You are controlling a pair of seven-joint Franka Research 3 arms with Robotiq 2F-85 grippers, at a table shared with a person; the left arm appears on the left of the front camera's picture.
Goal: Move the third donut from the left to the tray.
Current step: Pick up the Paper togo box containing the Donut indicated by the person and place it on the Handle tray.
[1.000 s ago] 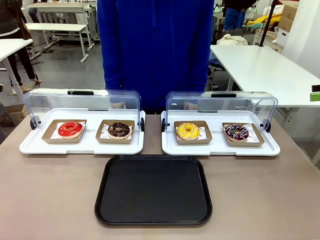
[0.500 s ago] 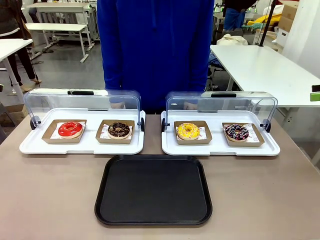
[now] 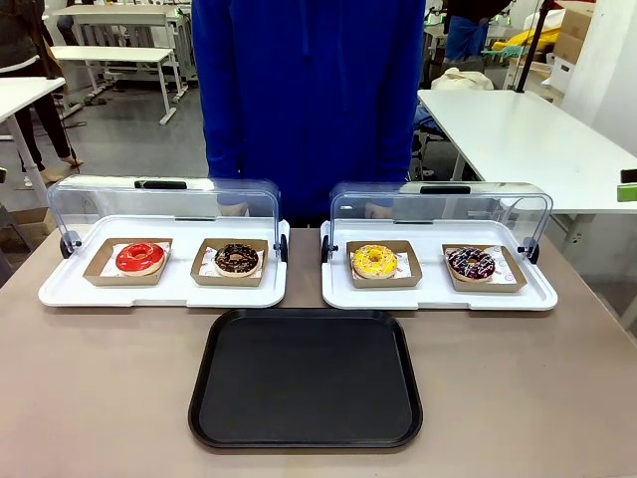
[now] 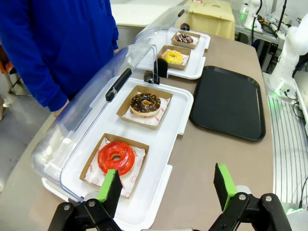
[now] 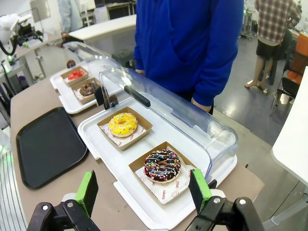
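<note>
The third donut [image 3: 374, 261], yellow-iced in a brown cardboard holder, sits on the left half of the right white tray; it also lies ahead of my right gripper as the yellow donut [image 5: 122, 124] and far off as the yellow donut [image 4: 173, 56]. The black tray [image 3: 306, 378] lies bare at the near middle of the table, seen too as the black tray [image 5: 45, 144] and the black tray [image 4: 230, 101]. My left gripper [image 4: 167, 188] hangs open above the left white tray's near edge. My right gripper [image 5: 145, 191] stands open above the right white tray, nothing between its fingers.
A red donut [image 3: 139, 257] and a chocolate donut [image 3: 237, 259] sit on the left white tray [image 3: 60, 291]. A sprinkled chocolate donut [image 3: 470, 263] shares the right white tray [image 3: 438, 297]. Both clear domed lids are tipped back. A person in blue [image 3: 309, 100] stands at the far edge.
</note>
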